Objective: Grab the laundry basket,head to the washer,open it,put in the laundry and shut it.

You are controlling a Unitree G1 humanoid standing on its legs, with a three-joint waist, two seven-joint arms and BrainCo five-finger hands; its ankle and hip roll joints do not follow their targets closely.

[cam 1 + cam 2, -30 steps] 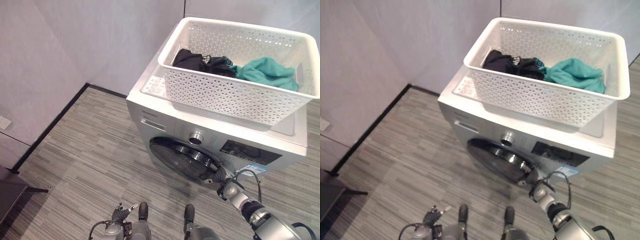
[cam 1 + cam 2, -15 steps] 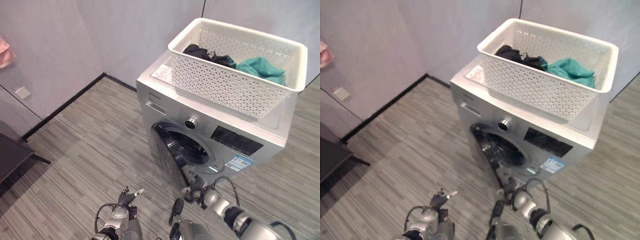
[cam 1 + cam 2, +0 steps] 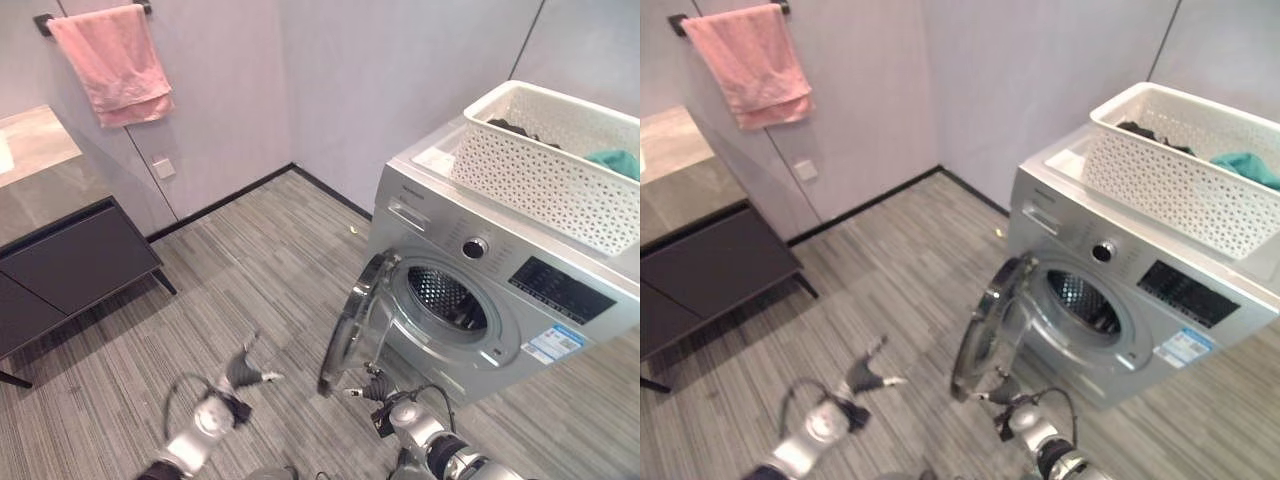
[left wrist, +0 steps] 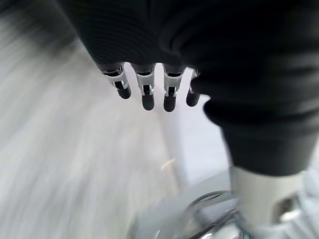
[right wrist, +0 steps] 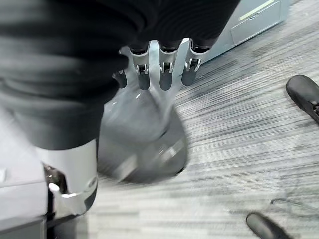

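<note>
Washer door (image 3: 352, 325) hangs wide open, basket (image 3: 545, 170) on top; right robot hand (image 3: 368, 388) at its edge, fingers look relaxed, left robot hand (image 3: 243, 372) loose too.

Silver washer (image 3: 520, 300); white perforated basket (image 3: 545, 180) holding teal (image 3: 615, 162) and black laundry (image 3: 515, 127); pink towel (image 3: 110, 62); grey striped floor (image 3: 230, 290).

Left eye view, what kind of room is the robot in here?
Most likely a home laundry or bathroom area: a front-loading washer with its door swung open, a white laundry basket of clothes on top, and a pink towel hanging by a dark cabinet.
</note>
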